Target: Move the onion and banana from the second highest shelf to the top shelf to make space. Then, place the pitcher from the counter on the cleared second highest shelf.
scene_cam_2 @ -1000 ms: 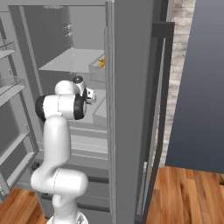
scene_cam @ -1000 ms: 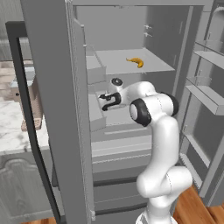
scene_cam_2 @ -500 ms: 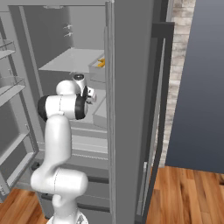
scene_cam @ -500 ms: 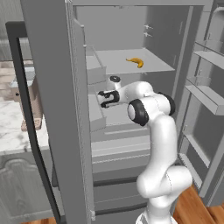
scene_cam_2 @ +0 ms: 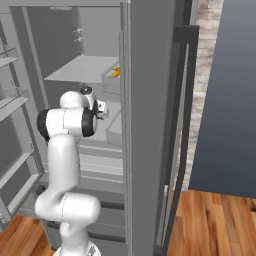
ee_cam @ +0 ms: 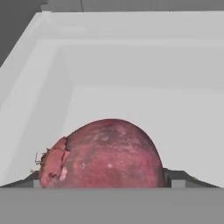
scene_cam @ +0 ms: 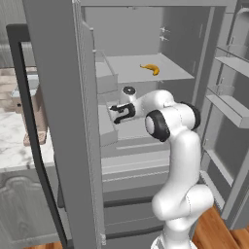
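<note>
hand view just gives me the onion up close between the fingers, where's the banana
observer: The banana lies on the shelf just above the level the arm reaches into; the left base view shows it.
operator: anything else on that shelf
observer: Nothing else is visible on it from either base view.
operator: is the fridge door near the arm
observer: The open door stands to the arm's left, apart from it.
</note>
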Controlling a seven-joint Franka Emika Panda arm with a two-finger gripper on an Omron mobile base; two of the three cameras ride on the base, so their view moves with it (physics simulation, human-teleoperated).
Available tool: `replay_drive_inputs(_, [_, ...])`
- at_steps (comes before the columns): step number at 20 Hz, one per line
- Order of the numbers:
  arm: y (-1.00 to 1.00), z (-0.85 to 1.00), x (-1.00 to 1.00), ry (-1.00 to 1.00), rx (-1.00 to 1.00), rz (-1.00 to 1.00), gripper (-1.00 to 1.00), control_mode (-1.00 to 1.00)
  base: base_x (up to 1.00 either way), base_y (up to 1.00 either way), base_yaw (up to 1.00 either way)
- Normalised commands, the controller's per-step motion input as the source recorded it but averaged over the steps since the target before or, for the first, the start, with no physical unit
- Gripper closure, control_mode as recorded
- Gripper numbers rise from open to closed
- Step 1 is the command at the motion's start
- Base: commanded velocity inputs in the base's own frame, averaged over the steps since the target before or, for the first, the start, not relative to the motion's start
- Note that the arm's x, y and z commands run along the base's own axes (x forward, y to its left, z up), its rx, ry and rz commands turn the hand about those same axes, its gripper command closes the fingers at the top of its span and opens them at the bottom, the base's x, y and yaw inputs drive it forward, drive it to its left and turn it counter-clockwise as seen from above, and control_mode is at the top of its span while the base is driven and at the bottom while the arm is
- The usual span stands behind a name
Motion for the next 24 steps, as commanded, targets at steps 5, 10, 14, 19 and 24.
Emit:
replay_drive_inputs(5, [-0.07,0.14,-1.0,-0.16,0.0,0.0,1.0,-1.0,0.0,0.0,0.0])
replay_drive_inputs(10, [-0.18,0.84,-0.89,-0.01,0.0,0.0,1.0,-1.0,0.0,0.0,0.0])
replay_drive_inputs(14, [-0.24,1.0,-0.8,0.0,0.0,-0.01,1.0,-1.0,0.0,0.0,0.0])
replay_drive_inputs(19, [-0.33,1.0,-0.88,0.05,0.0,-0.03,1.0,-1.0,0.0,0.0,0.0])
replay_drive_inputs(24, [-0.22,1.0,-0.82,-0.01,0.0,-0.01,1.0,-1.0,0.0,0.0,0.0])
